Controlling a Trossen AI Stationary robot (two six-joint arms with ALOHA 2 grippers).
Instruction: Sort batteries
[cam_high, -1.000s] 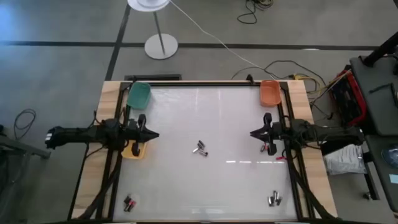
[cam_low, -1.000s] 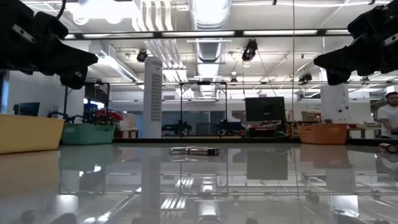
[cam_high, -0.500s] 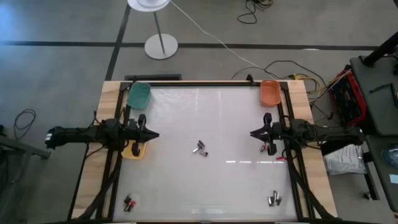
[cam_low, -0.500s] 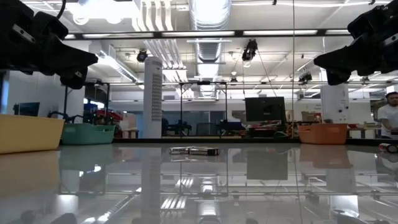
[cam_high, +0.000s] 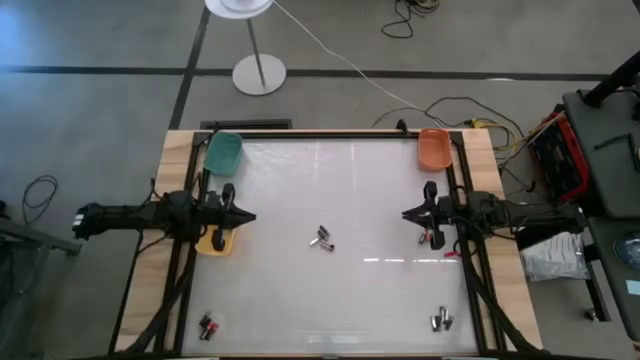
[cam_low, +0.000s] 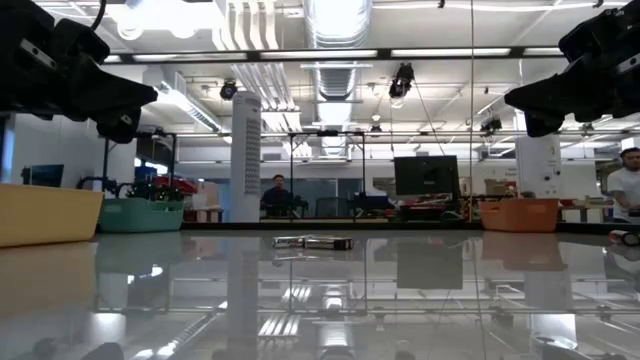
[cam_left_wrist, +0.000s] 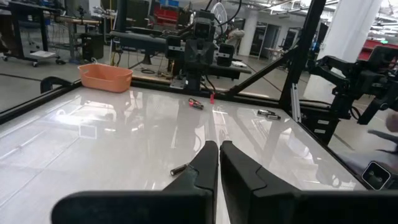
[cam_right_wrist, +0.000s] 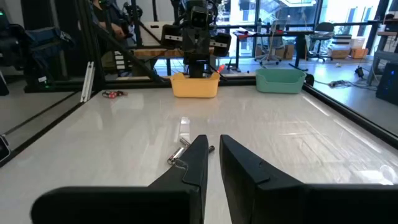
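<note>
The batteries lie scattered on the white table: a small cluster in the middle (cam_high: 322, 238) (cam_low: 312, 242) (cam_right_wrist: 179, 154), some by the near left corner (cam_high: 208, 325), some by the near right corner (cam_high: 441, 320), and a few beside the right arm (cam_high: 437, 240). My left gripper (cam_high: 247, 217) (cam_left_wrist: 219, 148) hovers at the table's left side over the yellow bin (cam_high: 215, 241), pointing at the middle, fingers shut. My right gripper (cam_high: 407, 215) (cam_right_wrist: 213, 143) hovers at the right side facing it, fingers close together with only a slit between them. Both are above the table and hold nothing.
A green bin (cam_high: 223, 150) stands at the far left corner and an orange bin (cam_high: 434, 148) at the far right corner. A dark frame runs round the table's edges (cam_high: 330, 134). White tabletop stretches between the two grippers. A person (cam_low: 275, 192) sits in the room beyond.
Both arms and all batteries have kept still. In the low view a person has come into sight in the room behind the table.
</note>
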